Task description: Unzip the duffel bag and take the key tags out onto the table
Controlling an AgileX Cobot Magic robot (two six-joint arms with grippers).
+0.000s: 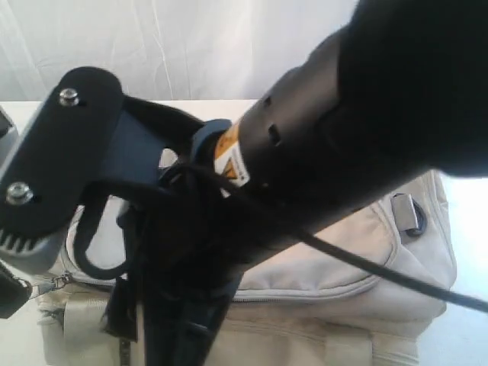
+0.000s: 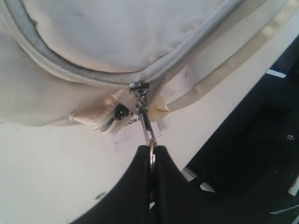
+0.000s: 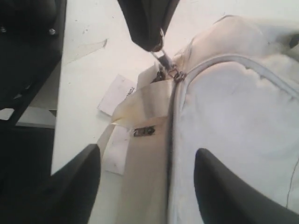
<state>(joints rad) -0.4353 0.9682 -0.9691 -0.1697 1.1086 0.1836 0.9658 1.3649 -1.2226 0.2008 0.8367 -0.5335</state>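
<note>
The duffel bag (image 3: 233, 116) is of cream fabric with grey piping along the zipper (image 2: 60, 70). It lies on the white table (image 2: 51, 177). Along the part that shows, the zipper teeth are closed, and the slider (image 2: 138, 88) sits at a corner of the bag. A black D-ring (image 1: 409, 214) hangs on the side of the bag.

The left gripper (image 2: 152, 156) has its black fingers pressed together on the metal pull ring (image 2: 147, 130) of the slider. The right gripper (image 3: 147, 153) hovers over the bag with its fingers partly open, touching nothing.

In the exterior view a black arm (image 1: 320, 145) covers most of the bag, and the picture is blurred. The inside of the bag cannot be seen.

A white label (image 2: 133, 122) sticks out beside the slider; only the letters "ION" can be read. An orange sticker (image 1: 229, 156) on the arm has print too small to read.
</note>
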